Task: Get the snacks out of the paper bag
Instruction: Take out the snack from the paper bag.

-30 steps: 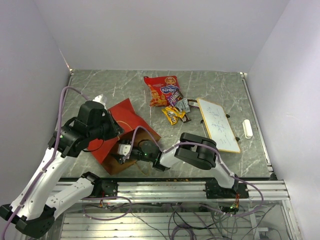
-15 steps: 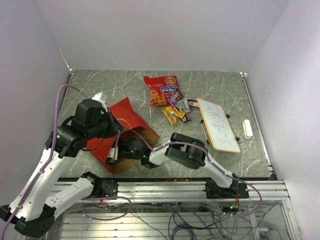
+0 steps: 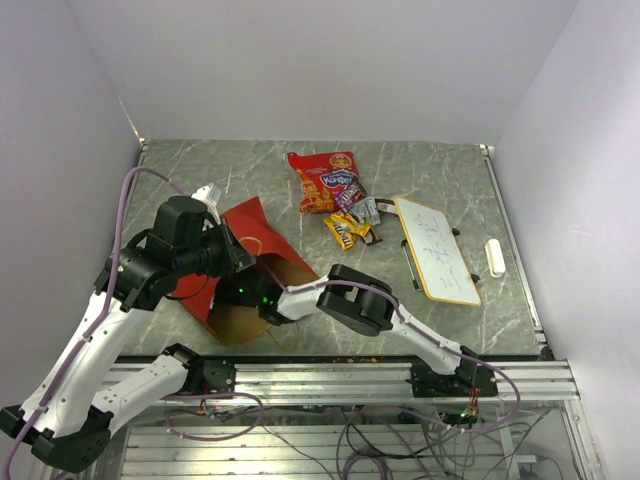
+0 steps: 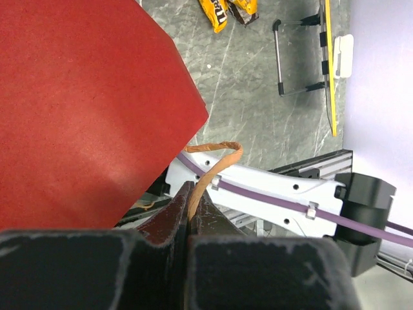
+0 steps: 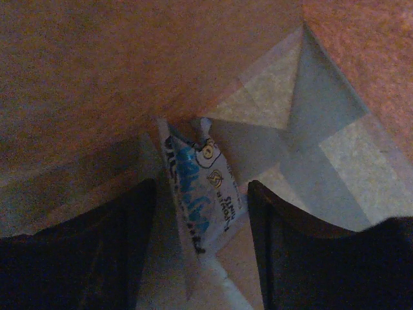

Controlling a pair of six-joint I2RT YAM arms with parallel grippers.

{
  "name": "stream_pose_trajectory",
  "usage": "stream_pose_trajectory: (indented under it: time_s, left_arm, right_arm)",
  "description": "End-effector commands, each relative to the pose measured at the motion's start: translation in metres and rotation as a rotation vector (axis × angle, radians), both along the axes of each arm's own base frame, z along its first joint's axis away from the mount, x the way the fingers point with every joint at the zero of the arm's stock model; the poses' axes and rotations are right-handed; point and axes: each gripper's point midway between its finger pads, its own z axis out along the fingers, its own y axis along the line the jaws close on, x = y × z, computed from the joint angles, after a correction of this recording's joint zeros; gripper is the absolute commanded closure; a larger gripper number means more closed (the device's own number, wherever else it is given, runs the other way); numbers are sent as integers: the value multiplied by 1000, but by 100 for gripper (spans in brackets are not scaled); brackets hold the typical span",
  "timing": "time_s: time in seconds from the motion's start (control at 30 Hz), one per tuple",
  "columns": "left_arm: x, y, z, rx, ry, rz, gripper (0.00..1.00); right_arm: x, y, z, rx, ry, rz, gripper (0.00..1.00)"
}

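The paper bag (image 3: 262,232) is lying on its side on the table (image 3: 450,170), with its brown mouth facing the arm bases. The left gripper (image 4: 191,194) is holding its fingers pressed together on the bag's string handle (image 4: 219,155), just beside the bag's red wall. The right gripper (image 5: 202,188) is sitting deep inside the bag with its fingers spread to either side of a small white-and-blue packet (image 5: 197,201), which is lying against the kraft lining. Outside the bag, past its far-right side, the large red packet (image 3: 325,181), a yellow packet (image 3: 343,232) and dark wrappers (image 3: 365,211) are lying apart from it.

Grey marble table (image 3: 200,170): paper bag (image 3: 255,225), snacks (image 3: 327,182), board (image 3: 435,250), perhaps eraser (image 3: 494,257).
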Motion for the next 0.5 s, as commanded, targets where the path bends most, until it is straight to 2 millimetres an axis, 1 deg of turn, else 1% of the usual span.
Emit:
stream_pose_trajectory:
  time_s: [0.0,0.1,0.17,0.2,0.3,0.4,0.43,0.47]
  left_arm:
    - [-6,-6,17,-57,-46,-42,93]
    - [-8,-5,18,-63,-45,-37,93]
    - [-9,-5,20,-71,-51,-33,93]
    - [-10,-4,21,-76,-52,-29,93]
    - [-12,0,23,-84,-56,-1,93]
    - [-13,9,26,-81,-73,44,93]
    - [-12,10,28,-82,-77,55,93]
    - [-11,11,29,-85,-84,65,93]
  right_arm:
    - [18,0,-42,-91,51,-26,44]
    - [20,7,-39,-85,56,-16,51]
    - [19,7,-33,-77,56,-13,60]
    - [19,6,-29,-71,61,-13,66]
    - [18,-2,-25,-76,64,-28,83]
    - [16,-14,-12,-76,59,-40,93]
    - [14,-18,1,-65,54,-43,96]
    - [12,-26,7,-66,55,-53,99]
